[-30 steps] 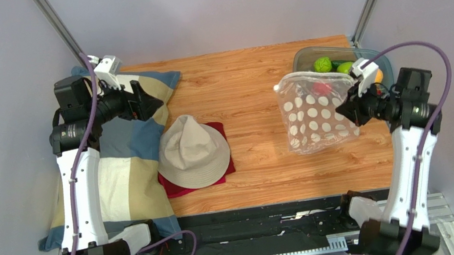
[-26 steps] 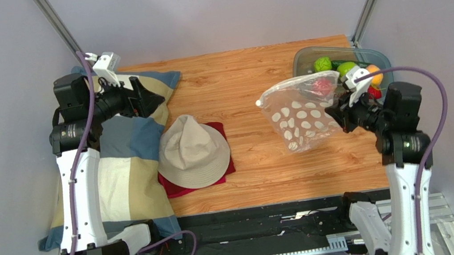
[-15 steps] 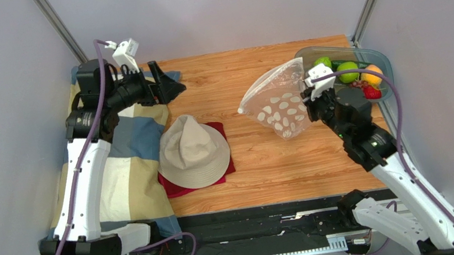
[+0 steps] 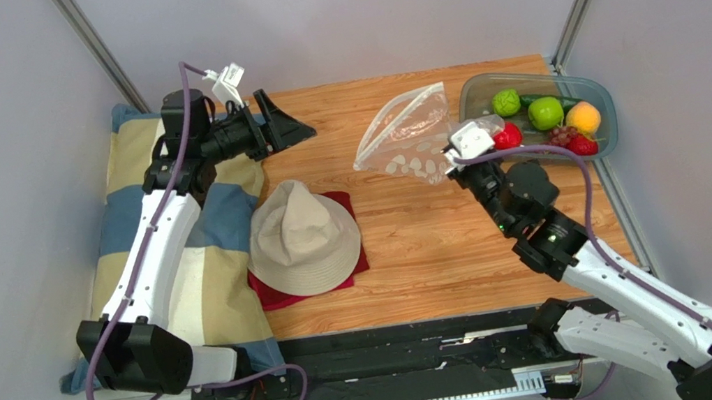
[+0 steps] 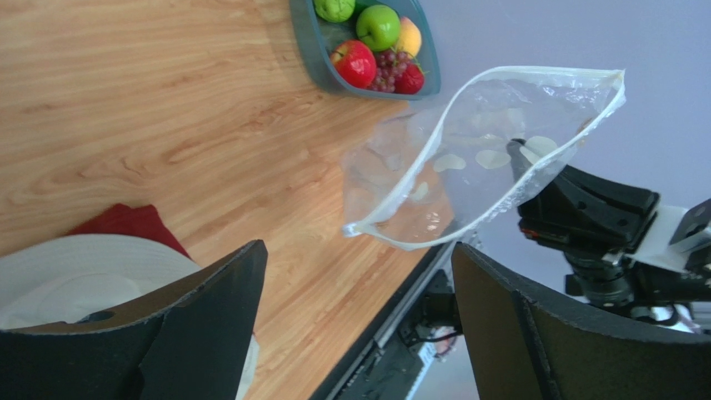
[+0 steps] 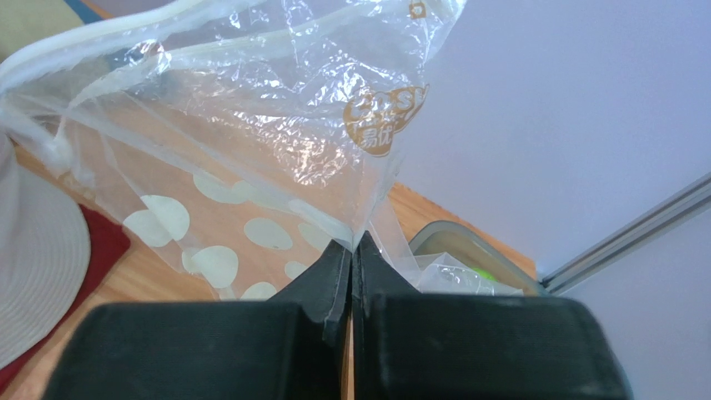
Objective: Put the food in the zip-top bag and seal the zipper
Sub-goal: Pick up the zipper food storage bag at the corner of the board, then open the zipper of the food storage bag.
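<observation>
Now right gripper (image 6: 350,247) pinches zip-top bag (image 4: 403,132) aloft near table's (image 4: 400,252) far edge, beside the tray (image 4: 474,89) of food (image 4: 546,113); left gripper (image 4: 289,128), jaws wide, should grab the opposite zipper (image 5: 551,72) lip, spreading the mouth.

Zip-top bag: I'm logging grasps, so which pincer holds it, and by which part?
The right pincer is shut on the zip-top bag, pinching a fold of its dotted wall; the left pincer is open, empty.

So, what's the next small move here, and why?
Probably bring the left gripper across to the free mouth edge of the zip-top bag and pinch it. The right gripper holds the bag off the table by one side, its mouth gapes toward the left arm's open jaws, and the food sits in the tray.
</observation>
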`<state>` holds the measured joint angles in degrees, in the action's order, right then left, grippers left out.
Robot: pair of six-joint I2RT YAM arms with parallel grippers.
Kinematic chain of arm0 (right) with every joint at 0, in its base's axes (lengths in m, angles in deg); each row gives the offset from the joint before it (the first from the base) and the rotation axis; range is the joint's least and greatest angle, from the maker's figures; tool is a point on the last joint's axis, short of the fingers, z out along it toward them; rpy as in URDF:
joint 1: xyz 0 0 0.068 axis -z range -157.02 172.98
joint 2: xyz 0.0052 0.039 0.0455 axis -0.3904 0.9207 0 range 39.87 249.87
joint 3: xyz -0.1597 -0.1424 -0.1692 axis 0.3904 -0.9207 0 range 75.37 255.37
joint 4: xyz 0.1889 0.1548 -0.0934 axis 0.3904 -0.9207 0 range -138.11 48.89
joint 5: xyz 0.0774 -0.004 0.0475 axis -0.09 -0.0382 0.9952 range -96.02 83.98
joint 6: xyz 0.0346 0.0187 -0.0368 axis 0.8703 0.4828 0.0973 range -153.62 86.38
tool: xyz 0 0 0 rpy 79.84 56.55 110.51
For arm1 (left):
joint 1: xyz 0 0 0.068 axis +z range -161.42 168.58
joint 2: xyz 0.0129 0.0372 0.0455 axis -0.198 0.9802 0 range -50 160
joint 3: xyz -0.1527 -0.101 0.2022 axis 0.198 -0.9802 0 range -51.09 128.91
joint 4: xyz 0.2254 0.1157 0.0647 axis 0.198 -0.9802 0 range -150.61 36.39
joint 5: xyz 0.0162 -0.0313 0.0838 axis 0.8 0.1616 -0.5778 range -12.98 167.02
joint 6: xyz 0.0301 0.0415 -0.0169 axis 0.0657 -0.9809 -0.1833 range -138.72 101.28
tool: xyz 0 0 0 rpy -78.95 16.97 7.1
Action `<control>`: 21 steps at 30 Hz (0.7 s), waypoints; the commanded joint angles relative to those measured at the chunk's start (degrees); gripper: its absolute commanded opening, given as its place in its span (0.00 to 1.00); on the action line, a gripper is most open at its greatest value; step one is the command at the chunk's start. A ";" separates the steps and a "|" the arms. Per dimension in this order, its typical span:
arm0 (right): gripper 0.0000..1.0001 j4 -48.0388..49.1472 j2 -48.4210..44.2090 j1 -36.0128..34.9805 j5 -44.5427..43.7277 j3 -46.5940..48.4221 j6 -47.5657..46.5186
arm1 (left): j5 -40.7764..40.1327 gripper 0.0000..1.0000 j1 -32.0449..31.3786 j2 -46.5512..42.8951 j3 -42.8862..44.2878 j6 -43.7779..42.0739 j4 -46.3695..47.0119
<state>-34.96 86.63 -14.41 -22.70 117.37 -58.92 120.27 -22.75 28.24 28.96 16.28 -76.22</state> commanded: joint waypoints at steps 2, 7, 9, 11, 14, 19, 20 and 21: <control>0.00 20.09 4.12 -3.74 -12.75 -5.23 -13.44 | -2.10 0.96 -3.68 -0.72 -0.78 13.06 5.31; 0.00 40.32 5.88 -6.46 -10.83 -11.75 -26.35 | -3.09 0.99 -6.07 4.46 0.55 24.39 -1.55; 0.00 45.32 6.15 -7.00 -8.38 -13.95 -29.35 | -2.29 0.99 -6.16 5.70 -0.94 29.39 0.80; 0.00 48.58 6.32 -7.79 -5.74 -15.10 -33.49 | -1.76 0.99 -6.42 6.92 -2.09 32.04 3.18; 0.00 52.10 6.93 -8.58 -2.23 -17.12 -38.05 | 2.36 0.99 -8.00 8.77 -2.79 38.02 6.78; 0.00 55.80 8.08 -9.46 2.88 -19.67 -43.86 | 5.97 0.99 -11.42 10.71 -5.16 46.72 14.16; 0.00 56.77 8.25 -9.55 4.28 -20.02 -44.91 | 6.50 0.99 -11.69 11.23 -5.52 47.87 15.48; 0.00 57.04 8.60 -9.72 4.82 -20.37 -46.49 | 7.29 0.99 -12.04 11.58 -6.13 49.79 17.67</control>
<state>10.89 94.48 -23.35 -23.47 98.55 -97.65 122.15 -32.87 39.43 24.08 54.79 -68.03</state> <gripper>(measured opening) 0.005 0.990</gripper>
